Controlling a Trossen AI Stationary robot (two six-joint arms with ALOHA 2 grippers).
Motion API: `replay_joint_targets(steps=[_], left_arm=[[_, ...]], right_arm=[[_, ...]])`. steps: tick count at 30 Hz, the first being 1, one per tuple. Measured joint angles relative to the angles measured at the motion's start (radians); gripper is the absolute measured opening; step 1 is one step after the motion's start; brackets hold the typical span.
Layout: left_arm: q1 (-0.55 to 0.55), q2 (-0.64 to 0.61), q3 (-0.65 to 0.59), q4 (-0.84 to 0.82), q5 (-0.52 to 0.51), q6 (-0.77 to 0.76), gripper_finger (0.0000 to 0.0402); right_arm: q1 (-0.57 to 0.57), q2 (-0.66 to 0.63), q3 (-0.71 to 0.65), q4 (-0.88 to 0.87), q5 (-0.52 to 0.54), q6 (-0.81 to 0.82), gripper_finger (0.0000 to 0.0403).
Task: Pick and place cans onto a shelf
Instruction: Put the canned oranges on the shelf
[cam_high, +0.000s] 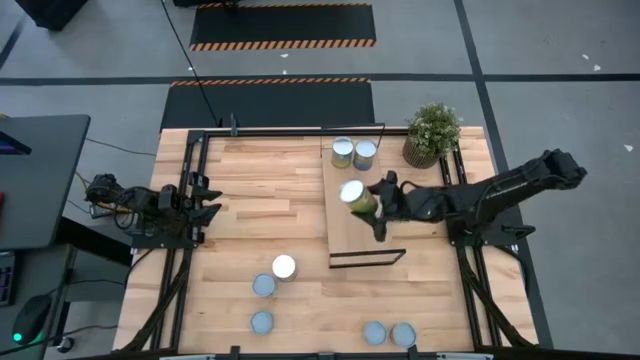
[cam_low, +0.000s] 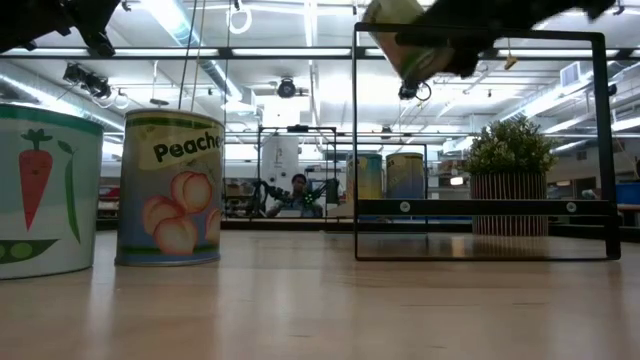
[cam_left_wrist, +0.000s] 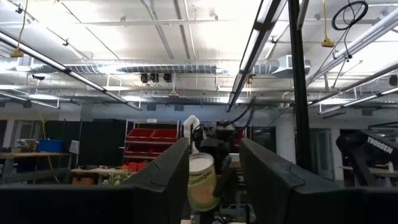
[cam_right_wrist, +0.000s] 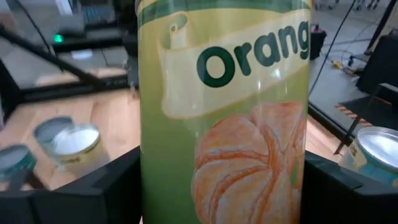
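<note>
right hand (cam_high: 372, 203): clamped on the orange can (cam_high: 356, 195), held in the air over the middle of the shelf (cam_high: 345, 240), tilted — label fills the right wrist view, fingers (cam_right_wrist: 99, 186) on both sides of the body.
left hand (cam_high: 205, 208): part open, empty, parked at the left edge of the table (cam_high: 260, 180).
shelved cans (cam_high: 353, 152): two upright, touching, at the far end of the shelf, just left of the plant (cam_high: 432, 132).
cans left on table: five near the front — one white-topped (cam_high: 284, 266) touching a grey-topped one (cam_high: 264, 285), one more nearer (cam_high: 261, 322), a pair (cam_high: 390, 333) near-right.
handling: rigid metal cylinder, probably filled so some weight; glossy label likely slick — side grip at mid-height looks right, not the rims; little risk of crushing.
placement: needs to go upright before release; a tilted set-down could tip or roll. Free board nearer than the two shelved cans, keep clear of them.
shelf: light wood board, thin black wire frame (cam_low: 478, 145) rising at the near end — carry the can over or beside it, not into it.
table: pale wood planks, flat, smooth.
room: open workshop, grey floor, hazard-striped mats beyond the far edge, bright ceiling strips; a person seated far behind, well away from the arms.
</note>
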Motion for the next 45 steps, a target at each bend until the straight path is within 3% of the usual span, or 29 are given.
replay_joint_targets(steps=[7,12,23,30,37,45], left_arm=[[0.0,0.0,0.0,0.002,0.0,0.123,0.0149],[0.0,0.0,0.0,0.009,0.0,0.126,0.0149],[0.0,0.0,0.0,0.007,0.0,0.089,0.0149],[0.0,0.0,0.0,0.031,0.0,0.091,0.0149],[0.001,0.0,0.0,0.034,-0.003,0.076,0.0149],[0.001,0.0,0.0,0.024,0.0,0.038,0.0149]], right_arm=[[-0.169,-0.037,-0.208,0.274,-0.127,-0.046,0.0321],[-0.241,-0.037,-0.286,0.343,-0.163,-0.033,0.0321],[-0.29,-0.023,-0.353,0.42,-0.249,0.023,0.0321],[-0.291,-0.018,-0.443,0.534,-0.246,0.087,0.0321],[-0.263,-0.017,-0.534,0.637,-0.122,0.117,0.0321],[-0.275,0.047,-0.556,0.706,-0.117,0.096,0.0321]])
